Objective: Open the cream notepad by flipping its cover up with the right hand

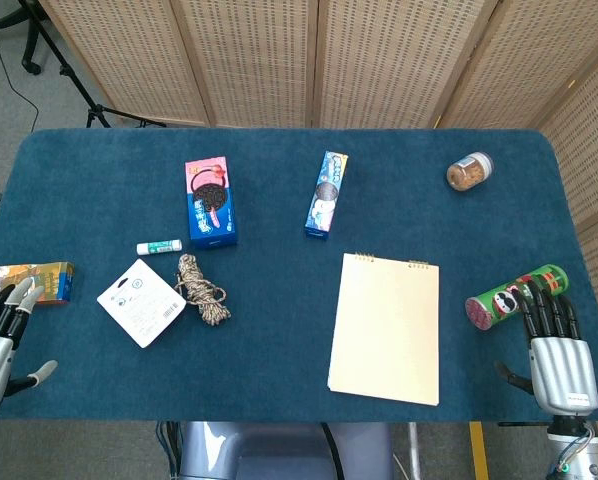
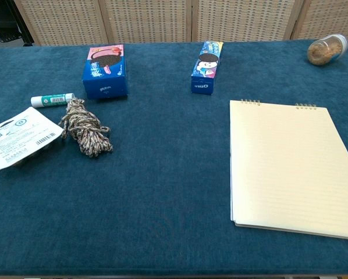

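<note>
— Notepad first: where does it lie from the right hand?

— It lies flat on the table, right of the middle, with the right hand off to its right near the table's front corner. A strip of bare cloth separates them; they are apart, not touching. The left hand sits at the far left front edge, well apart from the pad, so the right hand is clearly the nearer one.

— Long axis?

— It runs away from the robot, slightly tilted, with the wire binding at the far edge. The free near edge faces the robot, and in the chest view the cover shows faint ruled lines and a thin stack of sheets under it at the near corner.

— So how would the cover turn?

— My judgement: it hinges on that far binding, so the near edge has to lift up and swing away. The hand would need to come leftward and reach that free edge.

— Pose of the right hand now?

— Back upward, fingers stretched forward and a little spread, thumb out to the side, nothing in it. In the head view its fingertips overlap the outline of a green can on its side; I cannot tell how high they are over it or if they touch.

— Left hand?

— Also empty, fingers extended, thumb splayed, beside a small box.
</note>
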{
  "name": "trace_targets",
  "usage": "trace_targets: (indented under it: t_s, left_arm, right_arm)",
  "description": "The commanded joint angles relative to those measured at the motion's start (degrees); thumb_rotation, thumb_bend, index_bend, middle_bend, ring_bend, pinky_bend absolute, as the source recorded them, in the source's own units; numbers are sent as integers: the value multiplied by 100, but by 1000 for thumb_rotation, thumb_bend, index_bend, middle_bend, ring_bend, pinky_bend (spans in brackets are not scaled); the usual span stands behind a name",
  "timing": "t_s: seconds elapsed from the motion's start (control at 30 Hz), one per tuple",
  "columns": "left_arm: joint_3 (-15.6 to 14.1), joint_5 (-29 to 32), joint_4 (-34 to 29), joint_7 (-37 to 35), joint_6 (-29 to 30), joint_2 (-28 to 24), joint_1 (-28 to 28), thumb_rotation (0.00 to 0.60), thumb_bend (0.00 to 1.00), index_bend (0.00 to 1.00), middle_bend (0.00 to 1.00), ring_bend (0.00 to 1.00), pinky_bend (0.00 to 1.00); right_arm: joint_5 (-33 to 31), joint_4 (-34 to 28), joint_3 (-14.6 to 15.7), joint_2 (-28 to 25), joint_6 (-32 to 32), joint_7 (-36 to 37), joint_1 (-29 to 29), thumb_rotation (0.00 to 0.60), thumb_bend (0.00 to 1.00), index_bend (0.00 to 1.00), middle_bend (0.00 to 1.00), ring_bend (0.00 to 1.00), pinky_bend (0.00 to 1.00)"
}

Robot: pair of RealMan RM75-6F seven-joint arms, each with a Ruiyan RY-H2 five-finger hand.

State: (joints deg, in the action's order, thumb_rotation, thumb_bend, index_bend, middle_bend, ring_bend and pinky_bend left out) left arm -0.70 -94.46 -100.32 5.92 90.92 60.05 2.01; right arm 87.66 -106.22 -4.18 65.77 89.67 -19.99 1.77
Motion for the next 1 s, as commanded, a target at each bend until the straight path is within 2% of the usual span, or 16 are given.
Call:
trace_targets:
  t_s: [0.03, 0.17, 0.4, 0.5, 0.73, 1.0]
  left_arm:
    - [1, 2, 0, -11, -5, -5, 1, 600, 0, 0, 0, 0, 0]
    - [-1, 9, 1, -37, -2, -17, -7, 600, 0, 0, 0, 0, 0]
    - [-5, -33, 10, -65, 21, -19, -14, 600, 0, 0, 0, 0, 0]
    - [9, 10, 23, -36, -33, -3, 7, 600, 0, 0, 0, 0, 0]
    - [27, 69, 2, 43, -107, 22, 33, 600, 0, 0, 0, 0, 0]
    - [49, 158, -6, 64, -201, 25, 69, 600, 0, 0, 0, 0, 0]
  right_arm:
    - [6, 6, 5, -3, -22, 23, 12, 600, 0, 0, 0, 0, 0]
    - [54, 30, 33, -10, -73, 93, 34, 600, 0, 8, 0, 0, 0]
    - [561, 290, 271, 69, -333, 499, 192, 600, 0, 134, 0, 0, 0]
    - [754, 516, 409, 209, -533, 463, 281, 600, 0, 179, 0, 0, 0]
    - [930, 1005, 743, 604, -1232, 165, 501, 600, 0, 204, 0, 0, 0]
    - [1156, 1558, 862, 1060, -1277, 148, 558, 600, 0, 281, 0, 0, 0]
